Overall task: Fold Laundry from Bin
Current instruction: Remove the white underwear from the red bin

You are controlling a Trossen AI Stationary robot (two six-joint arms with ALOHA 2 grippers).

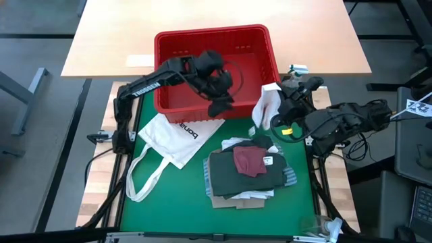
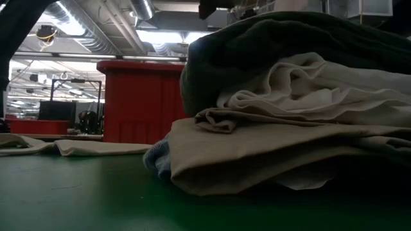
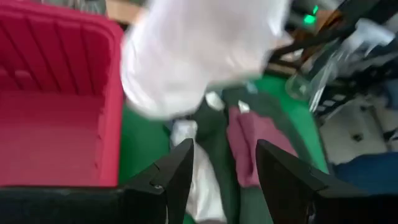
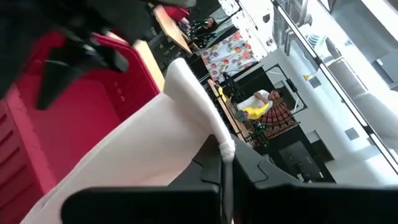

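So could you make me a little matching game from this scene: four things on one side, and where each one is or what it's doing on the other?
Things:
1. red bin
2. white tote bag
3. maroon piece
4. white cloth

Places or states:
A. on top of the folded pile
B. hanging from the right gripper
C. at the far edge of the green mat
D. lying flat in front of the bin, straps trailing

Pairs: 1-C, 2-D, 3-A, 4-B
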